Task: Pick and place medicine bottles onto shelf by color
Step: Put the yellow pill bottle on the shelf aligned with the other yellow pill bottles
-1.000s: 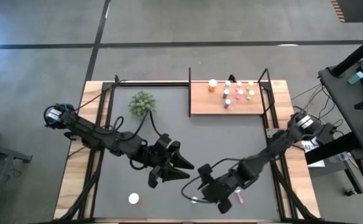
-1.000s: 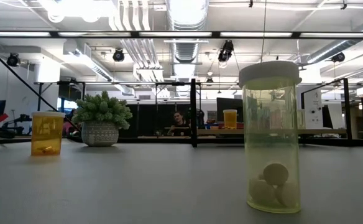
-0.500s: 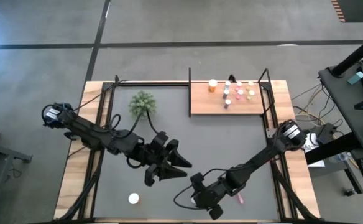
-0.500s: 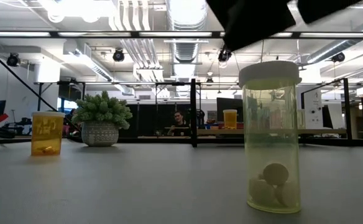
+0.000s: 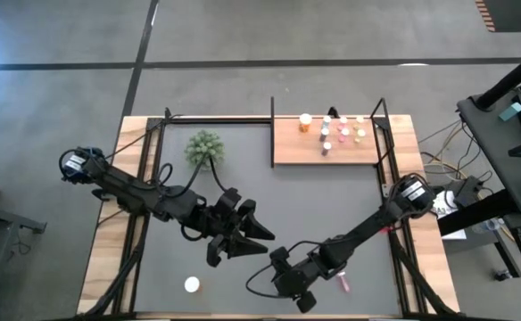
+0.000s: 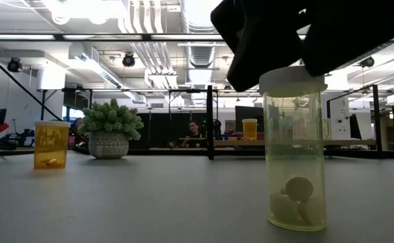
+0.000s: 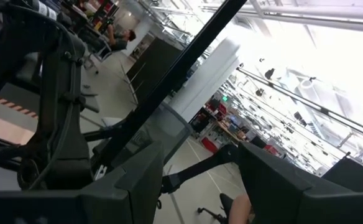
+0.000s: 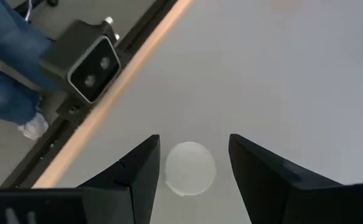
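- The right gripper is held directly above a yellow-green bottle that stands upright on the dark tabletop near its front edge.
- In the right wrist view, the bottle's white cap is seen between the two dark fingers, which are spread wider than the cap; nothing is gripped.
- In the low view, the dark gripper body is seen just over the cap; whether it touches cannot be told.
- The left gripper is held over the middle of the table, tilted upward, its fingers parted with only the room showing between them; nothing is held.
- A white-capped bottle stands apart from both sets of fingers, nearer the left gripper.
- A pink vial lies on the tabletop just beside the right arm, behind its fingers.
- The shelf lies at the far side, well apart from both grippers, and several small bottles are gathered on it, an orange one among them.
- A green plant ball stands left of the shelf.
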Motion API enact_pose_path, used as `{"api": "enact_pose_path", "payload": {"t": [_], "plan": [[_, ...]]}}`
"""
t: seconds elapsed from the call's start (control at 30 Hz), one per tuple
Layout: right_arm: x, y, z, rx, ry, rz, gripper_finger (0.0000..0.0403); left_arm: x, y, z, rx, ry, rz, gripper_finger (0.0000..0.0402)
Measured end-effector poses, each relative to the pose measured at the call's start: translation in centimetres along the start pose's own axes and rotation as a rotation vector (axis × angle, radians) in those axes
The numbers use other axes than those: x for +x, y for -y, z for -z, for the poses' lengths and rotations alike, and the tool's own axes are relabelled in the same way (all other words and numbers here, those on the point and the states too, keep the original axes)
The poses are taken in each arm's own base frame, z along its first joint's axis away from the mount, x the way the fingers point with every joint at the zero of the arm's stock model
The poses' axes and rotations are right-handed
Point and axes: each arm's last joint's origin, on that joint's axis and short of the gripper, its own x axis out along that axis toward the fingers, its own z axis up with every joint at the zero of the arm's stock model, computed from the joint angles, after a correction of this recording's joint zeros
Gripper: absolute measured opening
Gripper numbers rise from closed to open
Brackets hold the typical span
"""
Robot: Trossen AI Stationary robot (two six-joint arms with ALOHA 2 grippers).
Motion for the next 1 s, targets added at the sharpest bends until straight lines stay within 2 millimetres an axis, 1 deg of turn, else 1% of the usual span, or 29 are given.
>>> {"api": "enact_pose_path", "payload": {"t": [0.13, 0.33, 0.47, 0.73, 1.0], "plan": [[0.1, 0.3, 0.4, 0.029, -0.026, 0.004, 0.0183, 0.0, 0.0, 0.0, 0.000, -0.001, 0.000, 0.0190], [0.4, 0.6, 1.6, 0.073, -0.065, 0.004, 0.0178, 0.0, 0.0, 0.0, 0.000, -0.001, -0.001, 0.0190], [0.4, 0.5, 1.9, 0.078, -0.072, -0.012, 0.0161, 0.0, 0.0, 0.0, -0.001, -0.001, 0.000, 0.0190], [0.4, 0.5, 1.9, 0.077, -0.068, -0.032, 0.0113, 0.0, 0.0, 0.0, 0.001, 0.000, -0.001, 0.0190], [0.3, 0.5, 1.9, 0.077, -0.074, -0.036, 0.0106, 0.0, 0.0, 0.0, 0.001, 0.001, -0.003, 0.0190]]}}
